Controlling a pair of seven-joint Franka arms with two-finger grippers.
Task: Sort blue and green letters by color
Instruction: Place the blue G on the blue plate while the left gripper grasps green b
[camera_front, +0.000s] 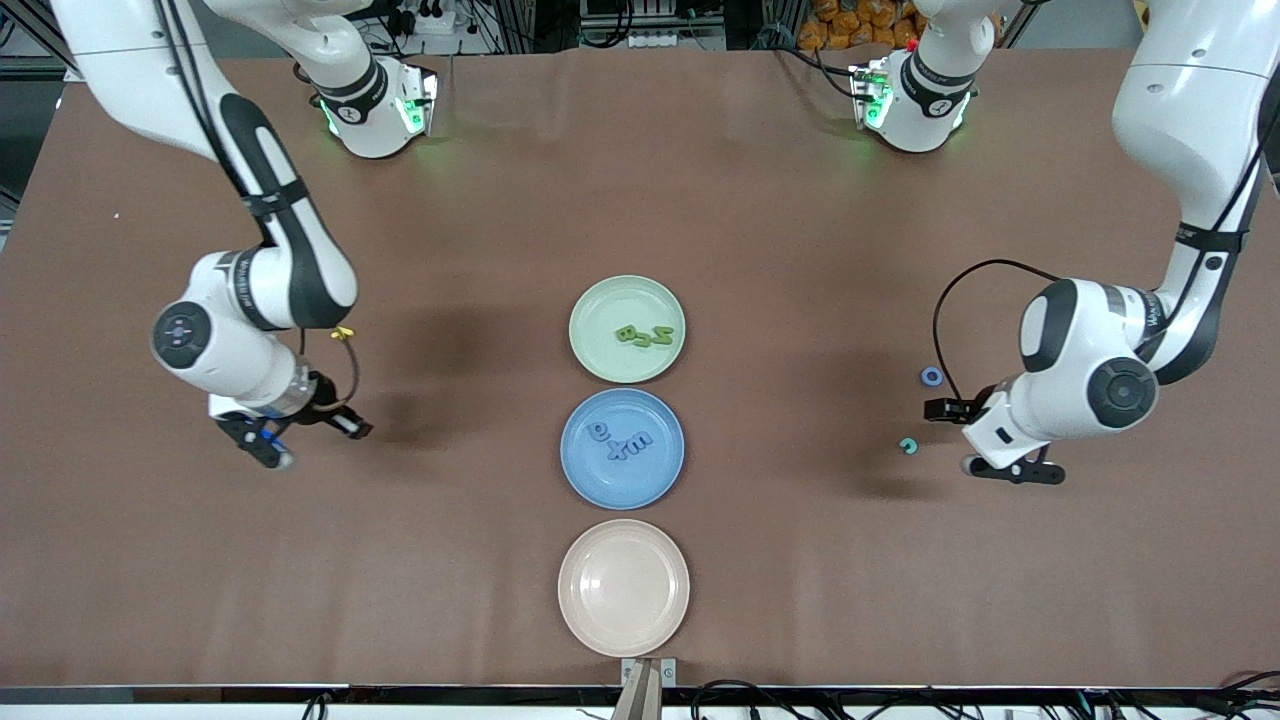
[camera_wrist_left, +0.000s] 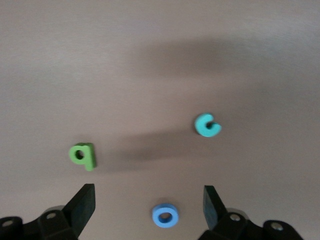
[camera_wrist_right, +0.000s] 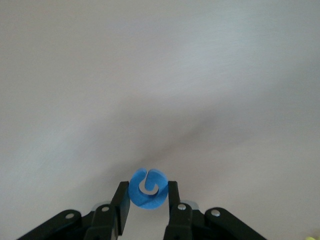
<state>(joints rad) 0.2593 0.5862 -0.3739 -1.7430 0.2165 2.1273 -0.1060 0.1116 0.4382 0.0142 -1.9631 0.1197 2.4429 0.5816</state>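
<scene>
Three plates sit in a row mid-surface (camera_front: 500, 180): green plate (camera_front: 590, 345) farthest from the front cam, blue plate (camera_front: 575, 470) next, pink plate (camera_front: 625, 590) nearest, w/ nothing on it. Green plate holds olive green letters (camera_front: 643, 336); blue plate holds periwinkle blue letters (camera_front: 617, 441).

Right gripper (camera_wrist_right: 148, 197) hangs over bare surface toward the right arm's end, fingers clenched on a blue curled letter (camera_wrist_right: 148, 188). A small yellow letter (camera_front: 343, 333) lies on the surface close by the right arm.

Left gripper (camera_wrist_left: 149, 202) is low over the surface toward the left arm's end, fingers (camera_wrist_left: 82, 202) spread wide, nothing between them but air. Under it, per the left wrist view: a blue ring letter (camera_wrist_left: 165, 215) between the fingertips, a teal c-shaped letter (camera_wrist_left: 207, 125) and a bright green q-shaped letter (camera_wrist_left: 83, 155) a bit apart. In the front view the ring lies farther from the cam than the teal one.
</scene>
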